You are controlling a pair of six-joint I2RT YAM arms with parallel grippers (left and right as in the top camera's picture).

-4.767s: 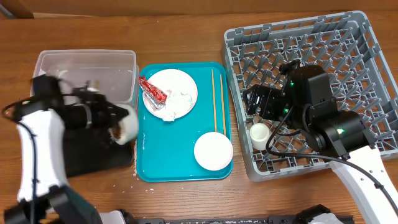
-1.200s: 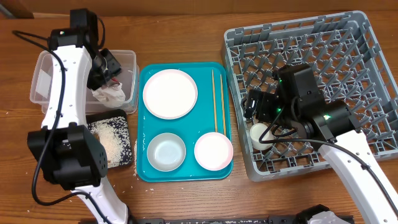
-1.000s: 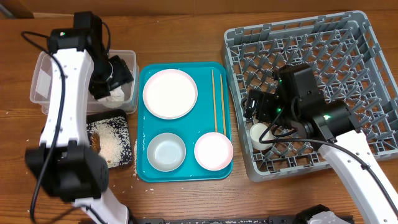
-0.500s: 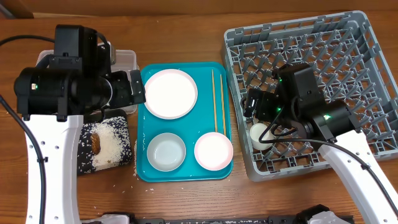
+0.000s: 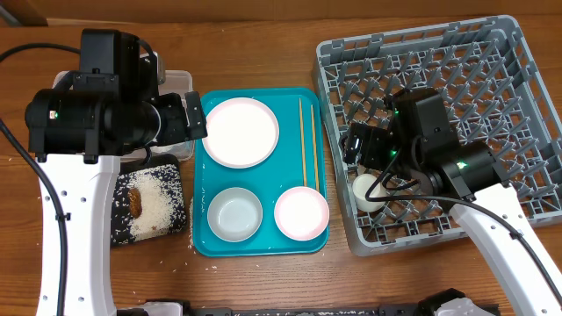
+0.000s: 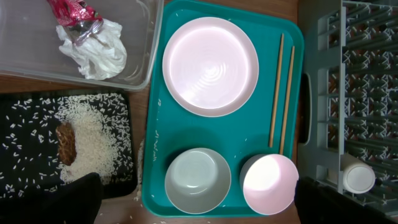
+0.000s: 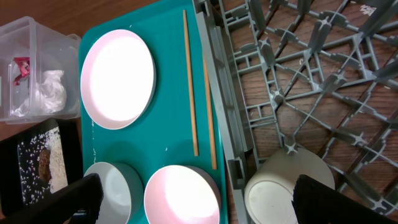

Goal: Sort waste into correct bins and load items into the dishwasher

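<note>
Masking clear tub (image 5: 178, 79) overhead: left arm (image 5: 92, 118)

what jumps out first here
The teal tray in the middle, carrying a white plate, two bowls and chopsticks, stands out most. Left of it, rice and a brown scrap lie on the black tray, with a red wrapper and napkin in the clear tub; the grey rack at right holds one small cup.
</note>
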